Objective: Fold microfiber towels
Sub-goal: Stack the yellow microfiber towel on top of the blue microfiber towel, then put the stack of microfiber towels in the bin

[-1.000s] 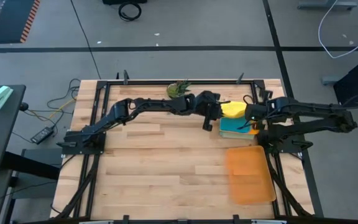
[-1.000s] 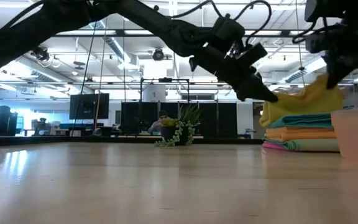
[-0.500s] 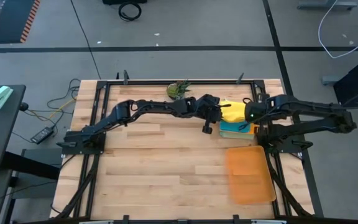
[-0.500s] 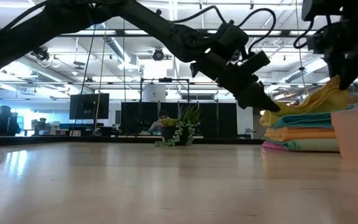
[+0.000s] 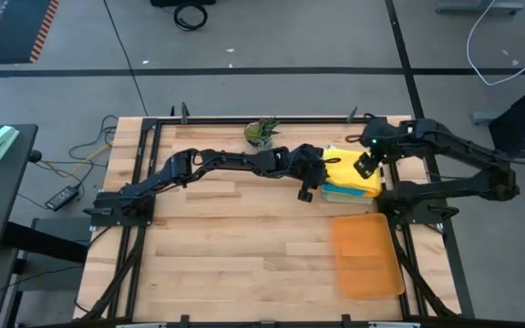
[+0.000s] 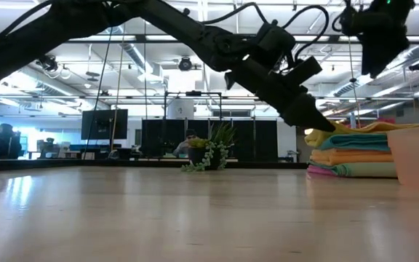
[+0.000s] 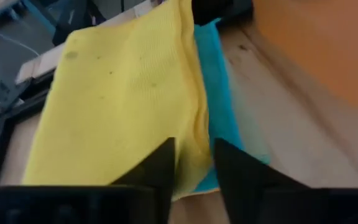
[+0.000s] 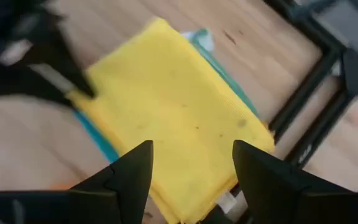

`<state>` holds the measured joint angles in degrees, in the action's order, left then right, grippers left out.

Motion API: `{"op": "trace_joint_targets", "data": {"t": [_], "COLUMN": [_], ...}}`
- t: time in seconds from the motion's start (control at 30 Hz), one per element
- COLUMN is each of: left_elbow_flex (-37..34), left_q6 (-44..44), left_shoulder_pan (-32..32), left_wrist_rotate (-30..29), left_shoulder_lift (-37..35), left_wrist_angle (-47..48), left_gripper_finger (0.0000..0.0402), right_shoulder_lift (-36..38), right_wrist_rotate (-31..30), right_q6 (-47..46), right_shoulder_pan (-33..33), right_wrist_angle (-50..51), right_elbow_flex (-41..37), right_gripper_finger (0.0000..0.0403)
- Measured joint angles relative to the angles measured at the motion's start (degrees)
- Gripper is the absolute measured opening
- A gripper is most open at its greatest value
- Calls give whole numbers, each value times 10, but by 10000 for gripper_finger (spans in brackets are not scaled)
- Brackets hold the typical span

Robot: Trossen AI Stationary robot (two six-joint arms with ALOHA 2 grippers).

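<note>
High view: folded yellow towel (image 5: 352, 171) tops the stack (image 5: 344, 192) at the table's right rear, placed for storage. Left wrist view: left gripper (image 7: 192, 163) parted astride its edge. Right wrist view: right gripper (image 8: 192, 163) released, above.

The towel stack (image 6: 351, 151) is cut by the translucent orange bin (image 6: 415, 156) in the low view. Lower towels are mostly covered by the yellow towel (image 5: 352, 170) from above. Left gripper (image 8: 73, 93) appears blurred in the right wrist view.
</note>
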<state>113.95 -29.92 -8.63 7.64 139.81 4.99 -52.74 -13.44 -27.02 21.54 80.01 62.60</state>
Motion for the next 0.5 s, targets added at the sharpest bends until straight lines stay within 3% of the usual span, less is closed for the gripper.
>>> {"op": "trace_joint_targets", "data": {"t": [0.27, 0.4, 0.5], "left_elbow_flex": [7, 6, 7], "left_q6": [102, 139, 157], "left_shoulder_pan": [8, -1, -13], "left_wrist_rotate": [-9, -9, -10], "left_shoulder_lift": [-64, -111, -148], "left_wrist_angle": [98, 233, 318], "left_gripper_finger": [240, 257, 244], "right_shoulder_lift": [-21, -38, -50], "right_wrist_rotate": [58, 71, 69], "right_q6": [-73, -62, -62], "right_shoulder_pan": [69, 82, 84], "right_wrist_angle": [-76, -128, -162], "right_elbow_flex": [-118, -164, -184], "right_gripper_finger": [212, 175, 122]}}
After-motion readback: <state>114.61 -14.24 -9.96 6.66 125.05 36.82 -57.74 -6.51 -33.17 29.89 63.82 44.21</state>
